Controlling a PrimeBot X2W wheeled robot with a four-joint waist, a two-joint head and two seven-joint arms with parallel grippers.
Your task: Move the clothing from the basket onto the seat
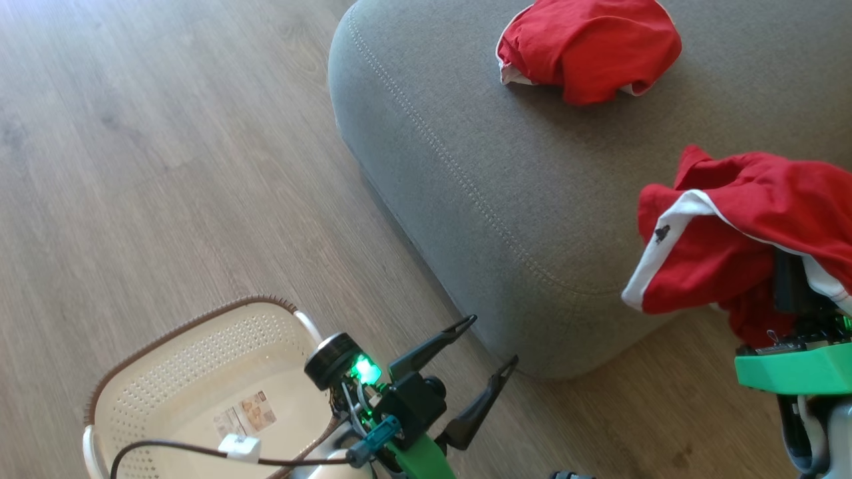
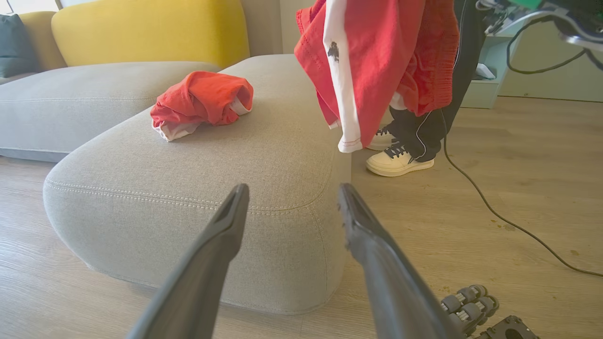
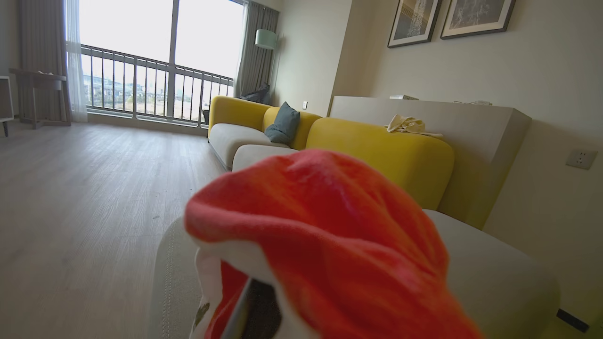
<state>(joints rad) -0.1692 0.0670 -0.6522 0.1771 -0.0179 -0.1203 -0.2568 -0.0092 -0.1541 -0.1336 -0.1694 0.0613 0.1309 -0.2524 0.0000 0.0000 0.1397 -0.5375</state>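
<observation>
I am seeing open cushion stretching across the seat (image 1: 519, 199), between the crumpled garment (image 1: 589, 50) farther back and the hanging garment (image 1: 725, 253) dangling over its near edge. Beside the seat's end, a person's shoes (image 2: 398, 160) and a trailing cable (image 2: 499, 217) are crowding the floor (image 2: 518, 141). Along its stitched side, the floor is lying open.

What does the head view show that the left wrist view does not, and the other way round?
The head view adds the cream basket, with no clothing in the part that shows and a label on its floor. The left wrist view adds a person's pale shoes on the wood floor by the seat, and a yellow backrest. Both share the grey seat, the crumpled garment lying on it, the hanging garment held up in the air, and the open left hand.
</observation>
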